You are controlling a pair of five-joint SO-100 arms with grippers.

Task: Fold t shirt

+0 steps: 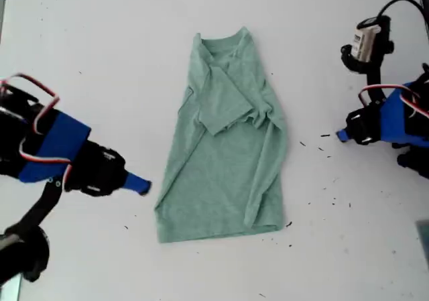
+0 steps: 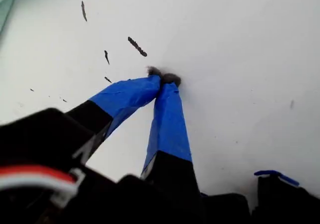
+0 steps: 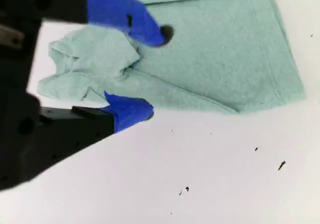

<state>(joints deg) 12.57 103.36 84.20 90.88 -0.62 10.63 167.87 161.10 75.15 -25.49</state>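
Observation:
The pale sage-green t shirt (image 1: 221,173) lies flat mid-table with its collar (image 1: 224,43) at the far end. Its sides are folded inward and one sleeve lies across the chest. My first gripper (image 1: 343,135) is at the exterior view's right, apart from the shirt. It is shut, its blue-taped tips (image 2: 162,78) down at the bare table. Only a sliver of the t shirt (image 2: 5,4) shows in that wrist view. My second gripper (image 1: 139,184) sits at the exterior view's left, just short of the shirt's long edge. It stands open (image 3: 145,72), with the t shirt (image 3: 225,49) beyond its fingers and nothing gripped.
The white table (image 1: 100,46) carries scattered black specks (image 1: 325,135) between the shirt and my first arm. A black and white module (image 1: 367,43) with a cable stands at the exterior view's upper right. The second arm's dark base (image 1: 23,254) fills that view's lower left.

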